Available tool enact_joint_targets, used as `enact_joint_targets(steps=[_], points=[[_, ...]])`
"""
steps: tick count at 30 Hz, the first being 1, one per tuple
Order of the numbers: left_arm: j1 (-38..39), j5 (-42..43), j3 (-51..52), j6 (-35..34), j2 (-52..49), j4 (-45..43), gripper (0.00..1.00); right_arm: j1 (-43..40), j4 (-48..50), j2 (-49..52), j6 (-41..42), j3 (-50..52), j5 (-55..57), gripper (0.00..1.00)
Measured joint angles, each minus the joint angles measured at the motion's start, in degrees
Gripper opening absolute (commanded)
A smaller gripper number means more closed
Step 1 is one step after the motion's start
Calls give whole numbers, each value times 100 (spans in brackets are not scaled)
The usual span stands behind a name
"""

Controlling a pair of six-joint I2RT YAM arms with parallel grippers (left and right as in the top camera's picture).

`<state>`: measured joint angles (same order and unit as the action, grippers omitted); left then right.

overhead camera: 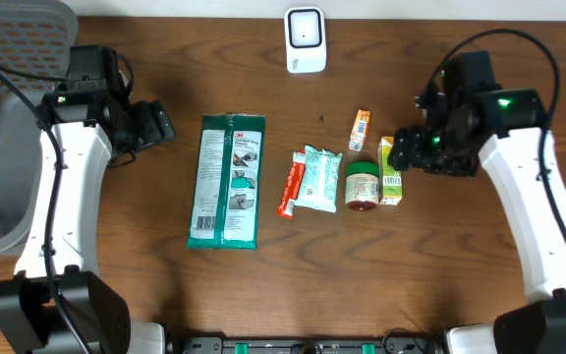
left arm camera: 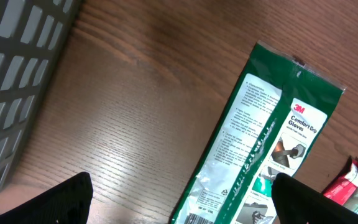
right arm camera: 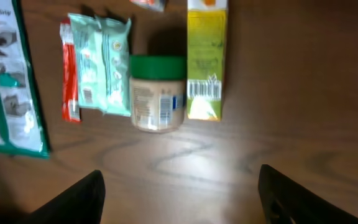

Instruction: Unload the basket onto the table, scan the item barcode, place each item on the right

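At the far left stands a grey mesh basket (overhead camera: 8, 128). Beside it the left gripper (overhead camera: 160, 125) hangs over the wooden table (overhead camera: 145, 256), its fingers spread wide with nothing between them, near the top left corner of a green pack of gloves (overhead camera: 226, 182). Right of the pack, in a close row, lie a red stick sachet (overhead camera: 288, 190), a teal wipes packet (overhead camera: 319, 179) and a green-lidded jar (overhead camera: 363, 185). A small orange packet (overhead camera: 360, 129) lies a little beyond the jar, and the white scanner (overhead camera: 305, 39) stands at the table's far edge. The green-and-yellow carton (right arm camera: 205, 59) lies flat just beside the jar on its right, with its barcode (right arm camera: 204, 90) facing up. The right gripper (overhead camera: 408, 147) hangs by the carton's end nearer the scanner's edge, on its right side, with its fingers (right arm camera: 278, 193) apart and empty. In the right wrist view the carton lies ahead of the fingers and clear of both.
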<state>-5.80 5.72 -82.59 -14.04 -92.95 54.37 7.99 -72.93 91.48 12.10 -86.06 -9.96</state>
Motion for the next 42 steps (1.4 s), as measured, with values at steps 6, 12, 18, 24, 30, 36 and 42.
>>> enact_joint_targets(steps=[6, 12, 18, 24, 30, 36, 42], points=[[0, 0, 0, 0, 0, 2, 92, 164, 787, 138, 52, 560, 90, 77], [0, 0, 0, -2, 0, 0, 92, 186, 1467, 146, 74, 1200, 109, 82], [0, 0, 0, -2, 0, 0, 92, 186, 1239, 149, 267, 1263, 122, 83], [0, 0, 0, -2, 0, -2, 92, 186, 306, 258, 632, 136, 120, 79], [0, 0, 0, 0, 0, 0, 92, 186, -1394, 1381, 782, -2503, 122, 76], [0, 0, 0, 0, 0, 2, 92, 203, -1467, 2476, 835, -3921, 129, 85], [0, 0, 0, 0, 0, 0, 92, 236, -1504, 2905, 782, -3792, 120, 72]])
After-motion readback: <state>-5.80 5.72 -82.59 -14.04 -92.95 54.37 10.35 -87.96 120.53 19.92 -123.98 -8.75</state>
